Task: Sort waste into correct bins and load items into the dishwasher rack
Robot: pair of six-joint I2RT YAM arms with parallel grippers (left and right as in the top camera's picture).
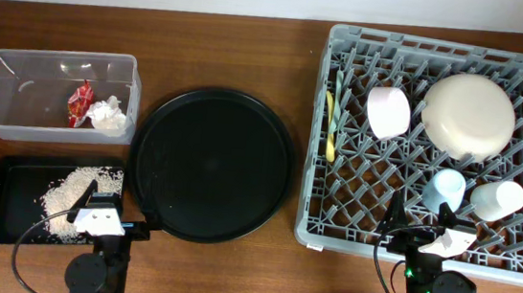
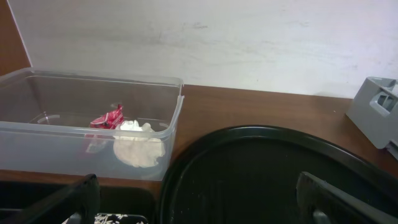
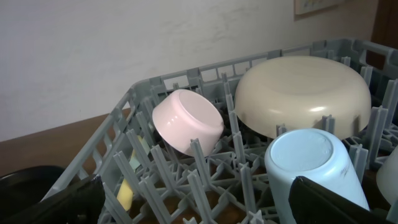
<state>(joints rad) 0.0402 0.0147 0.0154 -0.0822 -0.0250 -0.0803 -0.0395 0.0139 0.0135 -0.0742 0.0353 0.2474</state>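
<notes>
The red wrapper and white napkin lie in the clear tub. Rice grains lie in the shallow black tray. The grey rack holds the cream bowl, pink bowl, light blue cup, white cup, and the yellow and mint-green utensils. My left gripper is open and empty over the black tray's right end. My right gripper is open and empty over the rack's front edge, next to the blue cup.
The large round black tray sits between the bins and the rack, and it fills the lower right of the left wrist view. The tub stands behind the shallow tray. A white wall runs behind the wooden table.
</notes>
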